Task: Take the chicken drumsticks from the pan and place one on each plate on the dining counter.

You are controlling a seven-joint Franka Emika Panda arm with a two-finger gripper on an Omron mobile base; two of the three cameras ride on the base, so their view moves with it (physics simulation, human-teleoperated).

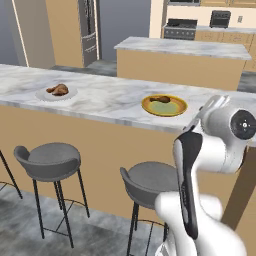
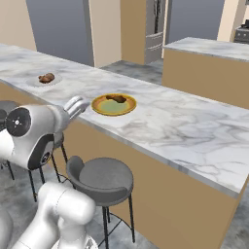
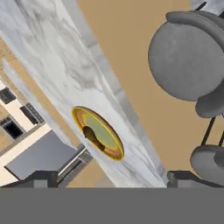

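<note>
We saw both plates, white plate and yellow plate, from the base; hand view gave one, and the gripper fingers stood apart, empty.

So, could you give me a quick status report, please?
Gripper open, empty. One drumstick on white plate, other on yellow plate. Nothing in the way.

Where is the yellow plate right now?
The yellow plate sits on the long marble counter near its front edge, with a chicken drumstick on it. The white plate lies farther left in the left base view.
</note>
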